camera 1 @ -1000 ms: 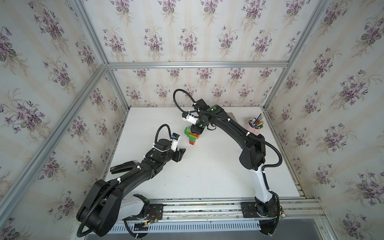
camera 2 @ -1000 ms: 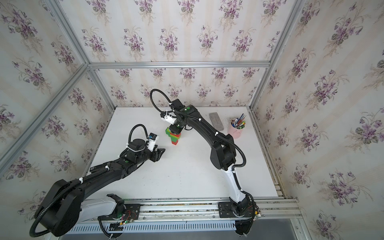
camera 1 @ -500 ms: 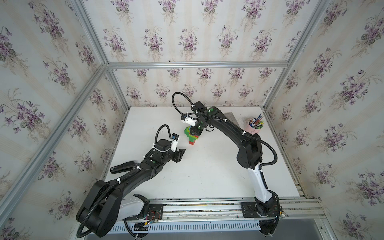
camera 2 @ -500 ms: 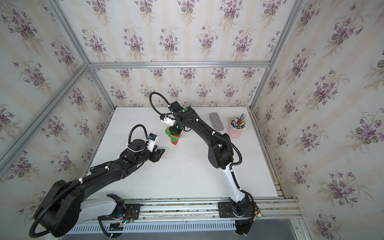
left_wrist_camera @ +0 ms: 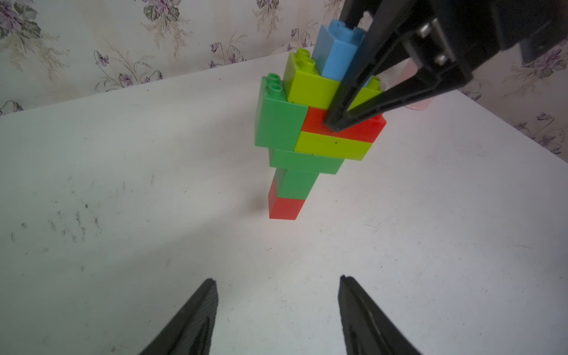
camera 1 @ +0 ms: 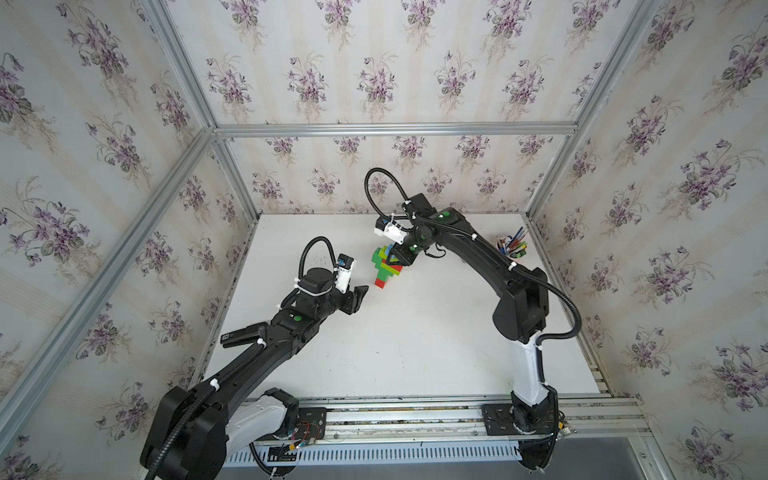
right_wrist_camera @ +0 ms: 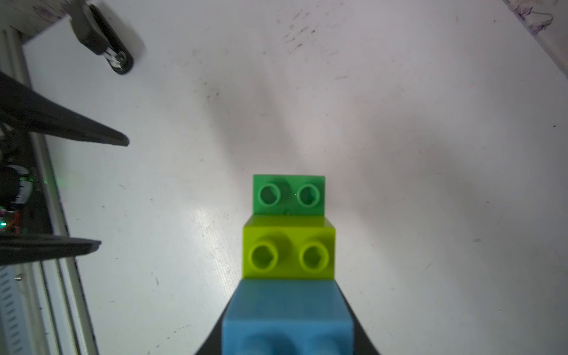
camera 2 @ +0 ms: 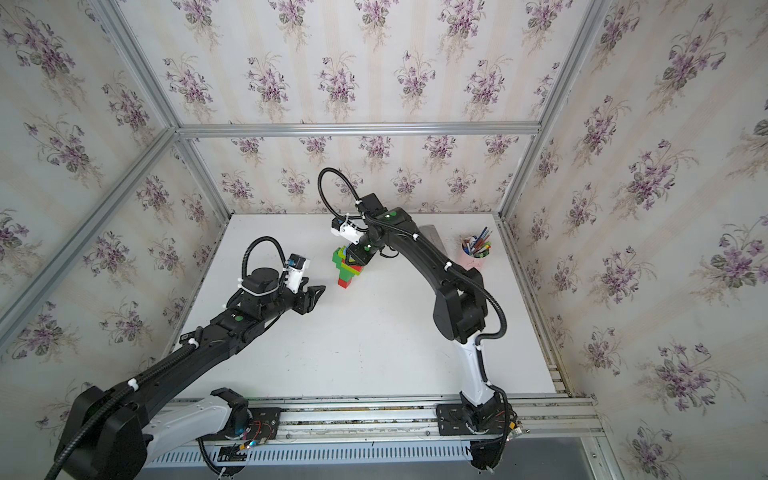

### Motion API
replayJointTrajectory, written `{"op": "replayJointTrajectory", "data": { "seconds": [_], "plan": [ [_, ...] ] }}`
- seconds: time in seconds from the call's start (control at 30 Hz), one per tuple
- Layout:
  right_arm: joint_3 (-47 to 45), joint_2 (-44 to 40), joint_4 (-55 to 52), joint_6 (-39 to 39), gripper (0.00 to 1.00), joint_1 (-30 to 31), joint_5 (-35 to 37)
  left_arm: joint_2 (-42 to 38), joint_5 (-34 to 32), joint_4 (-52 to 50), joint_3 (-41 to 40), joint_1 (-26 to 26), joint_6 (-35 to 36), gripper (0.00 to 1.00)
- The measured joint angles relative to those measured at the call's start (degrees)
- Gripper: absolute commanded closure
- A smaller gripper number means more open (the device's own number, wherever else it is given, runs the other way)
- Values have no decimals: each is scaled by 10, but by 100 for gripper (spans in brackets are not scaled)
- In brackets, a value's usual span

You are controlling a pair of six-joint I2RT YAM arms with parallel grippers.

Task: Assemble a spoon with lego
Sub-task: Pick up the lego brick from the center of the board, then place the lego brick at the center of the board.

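The spoon [camera 1: 387,269] [camera 2: 347,269] hangs tilted from my right gripper, its red stem end just off the white table, a little behind the middle. Its head of green, lime and red lego [left_wrist_camera: 307,138] carries a light blue brick [left_wrist_camera: 336,52] on top. My right gripper [camera 1: 397,258] [camera 2: 358,258] comes down from above and is shut on the spoon's top; one of its fingers [left_wrist_camera: 353,92] lies across the lime and red bricks. The right wrist view looks down on the blue brick [right_wrist_camera: 287,316] between the jaws. My left gripper [camera 1: 358,294] [camera 2: 316,292] [left_wrist_camera: 276,279] stands open and empty, a short way in front of the spoon.
A pink cup of pens [camera 1: 513,247] [camera 2: 478,249] stands at the back right. A grey block [camera 2: 432,235] lies behind the right arm. Flowered walls close in three sides, and a metal rail [camera 1: 415,415] runs along the front edge.
My right gripper has closed on the top of the spoon and its wrist has shifted slightly right. The left arm has risen a little.
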Motion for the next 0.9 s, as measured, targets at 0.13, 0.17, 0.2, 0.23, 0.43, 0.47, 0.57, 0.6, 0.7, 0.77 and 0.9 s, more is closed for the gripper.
{"op": "replayJointTrajectory", "data": {
  "seconds": [0.13,0.17,0.2,0.23,0.43,0.47,0.57,0.6,0.7,0.77,0.9],
  "plan": [
    [-218,-92,184,102,79,-54,-154,-15,22,-44,37,39,0,35],
    [-281,-110,255,143,79,-63,-186,-15,30,-54,48,45,0,35],
    [-330,-120,316,183,79,-66,-211,-16,35,-63,58,48,0,35],
    [-383,-126,394,234,79,-66,-243,-16,42,-70,69,53,0,35],
    [-576,-60,923,583,80,-61,-345,-4,67,-107,117,67,3,34],
    [-584,-37,1003,636,80,-59,-351,-1,70,-113,124,69,3,34],
    [-584,21,1186,757,79,-52,-364,7,75,-125,137,72,7,34],
    [-581,34,1223,782,79,-50,-368,9,75,-127,140,72,7,34],
    [-564,69,1304,834,78,-43,-376,17,78,-131,143,73,7,34],
    [-557,83,1328,850,78,-43,-377,22,80,-135,144,73,7,33],
    [-551,97,1325,847,78,-42,-367,31,81,-136,144,73,6,33]
  ]
}}
